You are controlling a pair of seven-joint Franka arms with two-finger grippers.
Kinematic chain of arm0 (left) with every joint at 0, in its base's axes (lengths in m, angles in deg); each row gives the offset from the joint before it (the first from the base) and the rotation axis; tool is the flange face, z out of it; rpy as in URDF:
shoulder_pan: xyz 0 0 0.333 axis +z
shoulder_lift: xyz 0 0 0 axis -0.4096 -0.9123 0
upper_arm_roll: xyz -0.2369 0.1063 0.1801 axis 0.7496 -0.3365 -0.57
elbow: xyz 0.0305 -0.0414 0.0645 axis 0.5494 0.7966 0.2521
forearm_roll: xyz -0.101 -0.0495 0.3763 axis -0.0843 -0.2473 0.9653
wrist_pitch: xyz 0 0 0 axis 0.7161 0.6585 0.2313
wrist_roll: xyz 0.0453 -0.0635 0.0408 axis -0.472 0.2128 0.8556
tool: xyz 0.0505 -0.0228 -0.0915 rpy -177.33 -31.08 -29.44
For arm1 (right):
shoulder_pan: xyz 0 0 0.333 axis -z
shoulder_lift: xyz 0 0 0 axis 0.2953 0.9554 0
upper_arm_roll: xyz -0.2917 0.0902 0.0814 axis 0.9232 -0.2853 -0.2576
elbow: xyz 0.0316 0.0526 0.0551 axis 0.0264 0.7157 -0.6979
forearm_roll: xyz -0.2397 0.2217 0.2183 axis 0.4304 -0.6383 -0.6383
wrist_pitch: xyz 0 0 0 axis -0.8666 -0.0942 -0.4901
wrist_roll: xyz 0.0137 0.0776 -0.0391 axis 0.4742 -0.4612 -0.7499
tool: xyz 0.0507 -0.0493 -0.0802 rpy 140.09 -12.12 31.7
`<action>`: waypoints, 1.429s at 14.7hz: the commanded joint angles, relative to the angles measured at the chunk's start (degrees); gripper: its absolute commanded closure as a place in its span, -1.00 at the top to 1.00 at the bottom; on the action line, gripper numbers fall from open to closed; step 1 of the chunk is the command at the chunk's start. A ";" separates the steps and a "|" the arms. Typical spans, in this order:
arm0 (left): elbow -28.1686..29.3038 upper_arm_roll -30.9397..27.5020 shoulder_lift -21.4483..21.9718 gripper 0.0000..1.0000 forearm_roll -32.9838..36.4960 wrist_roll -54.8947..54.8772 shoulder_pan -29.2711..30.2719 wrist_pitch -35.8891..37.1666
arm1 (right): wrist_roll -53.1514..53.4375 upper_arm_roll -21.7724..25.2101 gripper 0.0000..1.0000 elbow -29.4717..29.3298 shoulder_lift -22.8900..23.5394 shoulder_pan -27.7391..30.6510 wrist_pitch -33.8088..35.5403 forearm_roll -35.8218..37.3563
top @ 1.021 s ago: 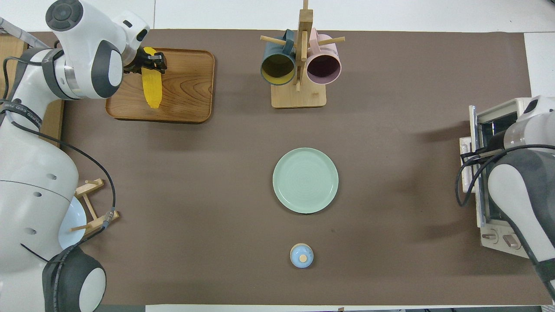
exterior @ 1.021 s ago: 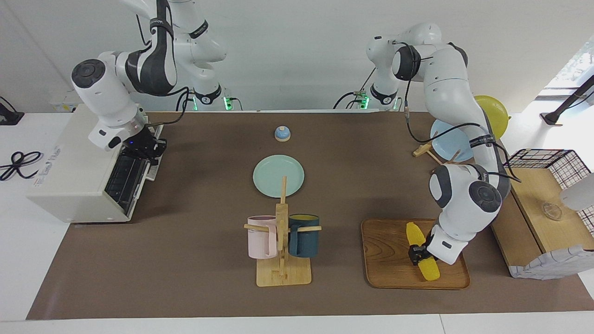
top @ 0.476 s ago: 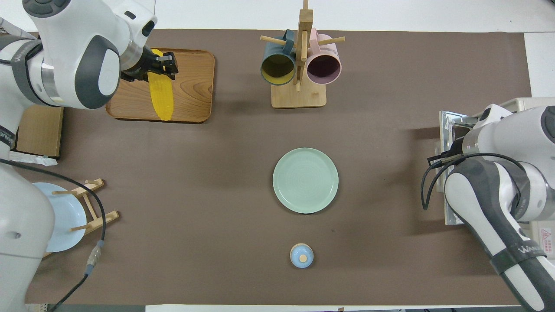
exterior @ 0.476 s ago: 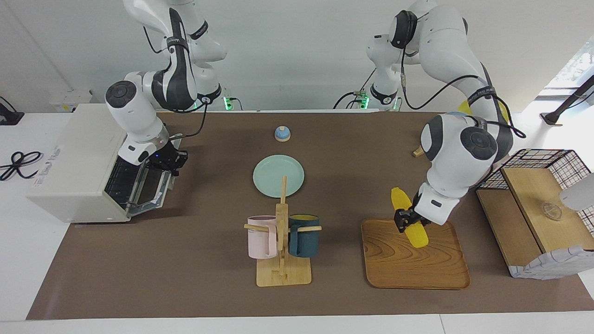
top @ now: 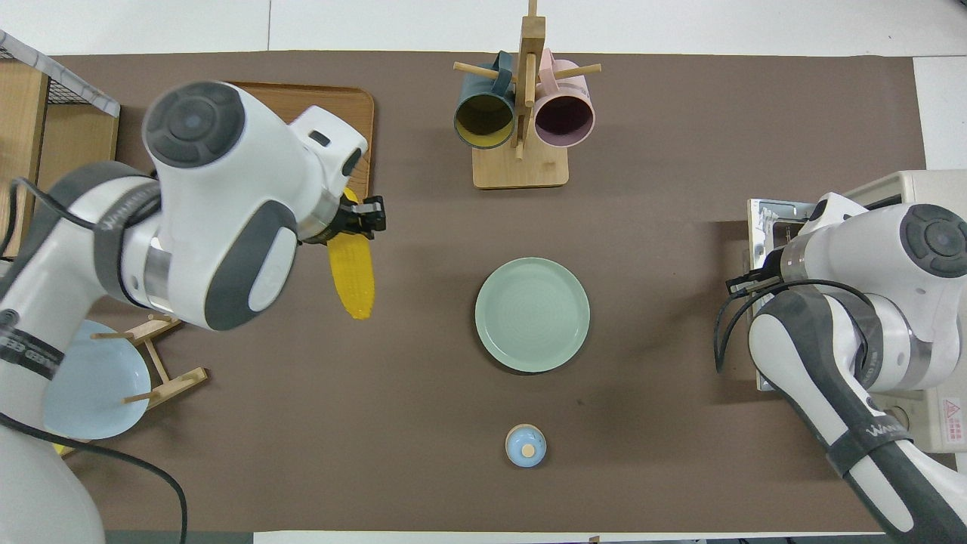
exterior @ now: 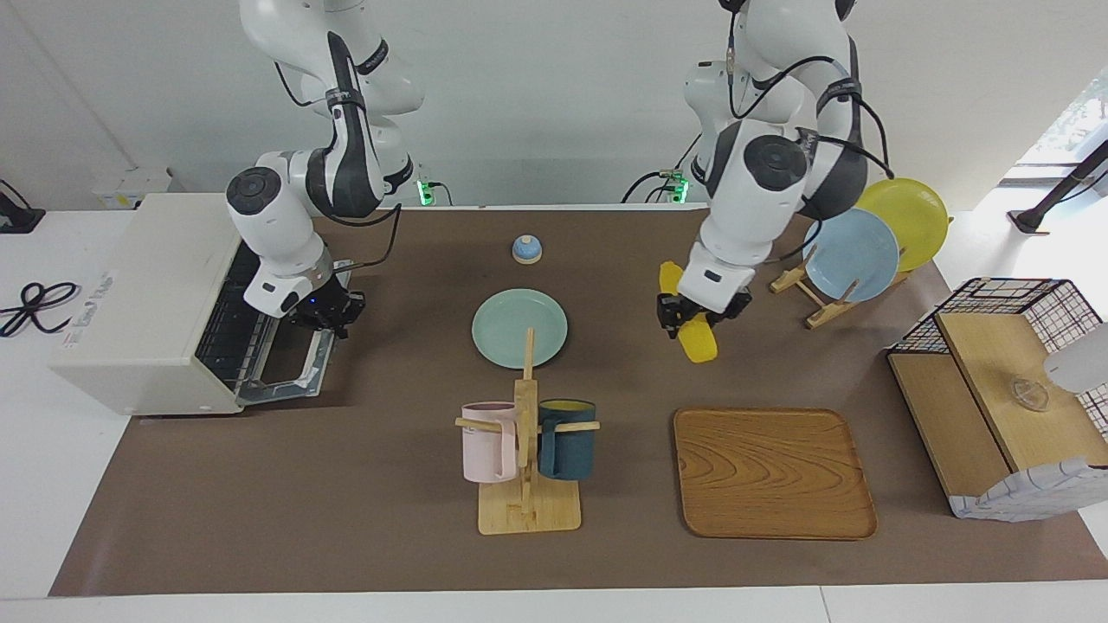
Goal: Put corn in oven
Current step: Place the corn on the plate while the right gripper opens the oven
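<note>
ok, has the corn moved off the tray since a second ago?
Yes. The corn, gripped in the left hand, has left the wooden tray and now hangs over bare table, closer to the green plate.

A: Facing cam? High, across the table, looks back at both robots, arm bases at top.

B: Overhead cam sits high above the robots' end, looks forward and steeply down; arms enter from the bottom. Half a turn from the facing one.

A: Distance: both wide, whole brown table mat (exterior: 346, 519) in frame.

B: Shared stuff: green plate (exterior: 519, 327) (top: 532, 314), mug rack (exterior: 526, 459) (top: 521, 113), wooden tray (exterior: 773, 472) (top: 302, 98), blue bell (exterior: 526, 249) (top: 525, 445).

A: Oven (exterior: 147, 303) shows whole in facing, only its edge (top: 906, 196) in overhead.
</note>
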 commanded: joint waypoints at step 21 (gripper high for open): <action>9.25 -1.22 -11.42 -1.00 0.24 13.94 -23.76 -36.18 | 5.57 1.20 -1.00 4.07 1.14 -4.72 -3.70 -3.48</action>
